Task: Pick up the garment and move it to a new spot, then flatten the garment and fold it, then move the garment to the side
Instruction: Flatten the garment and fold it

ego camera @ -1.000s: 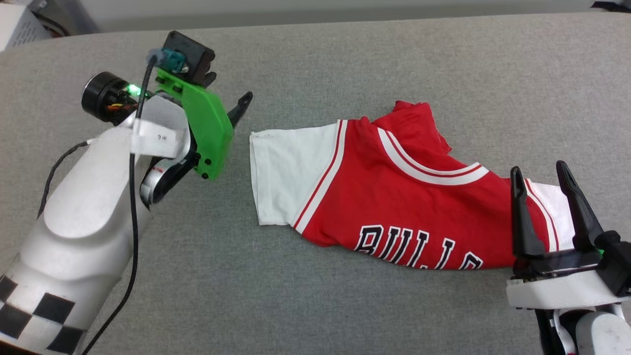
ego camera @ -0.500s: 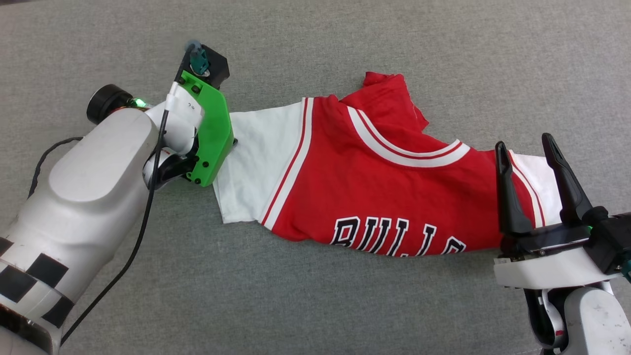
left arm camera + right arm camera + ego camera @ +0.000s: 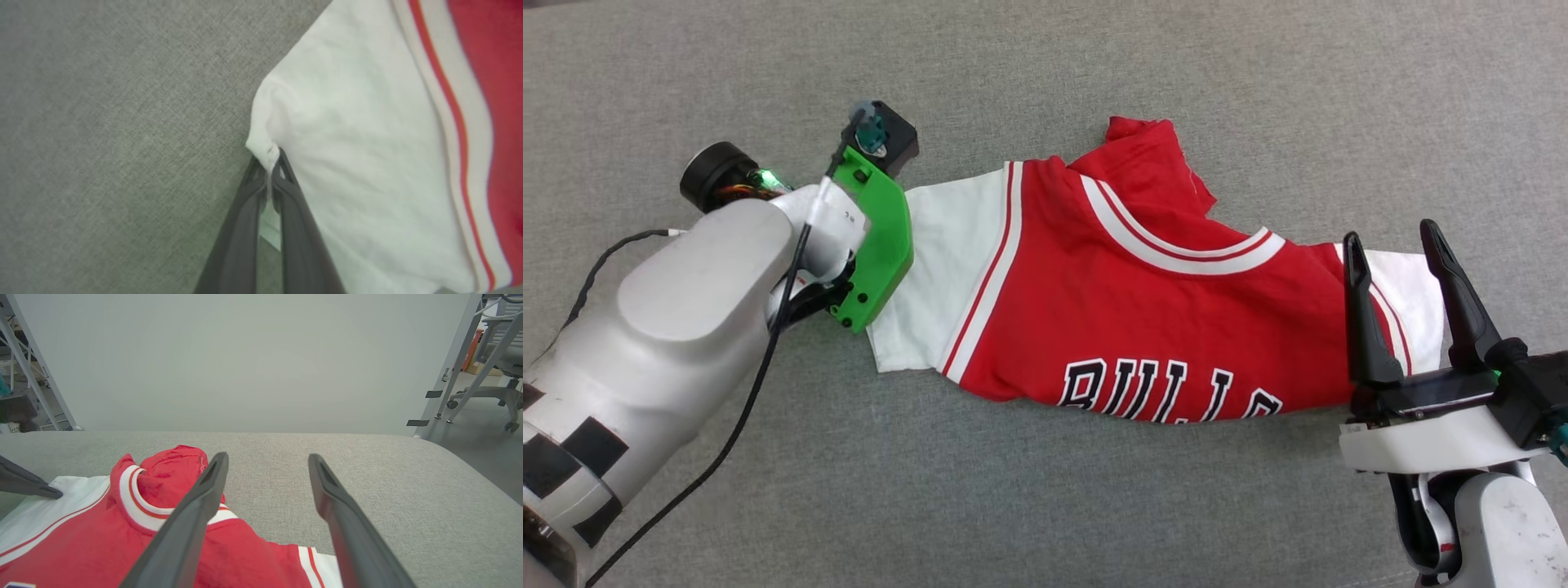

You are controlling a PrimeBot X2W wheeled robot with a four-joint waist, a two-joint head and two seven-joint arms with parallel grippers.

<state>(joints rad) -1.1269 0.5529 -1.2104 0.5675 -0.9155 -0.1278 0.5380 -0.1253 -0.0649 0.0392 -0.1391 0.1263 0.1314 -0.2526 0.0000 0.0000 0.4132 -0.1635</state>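
Wide-spread right tool (image 3: 266,457) above garment (image 3: 102,539)

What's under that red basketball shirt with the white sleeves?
The red jersey T-shirt with white sleeves lies on a grey woven fabric surface, which shows all round it. Whatever is directly beneath is covered; its black lettering disappears at the near edge.
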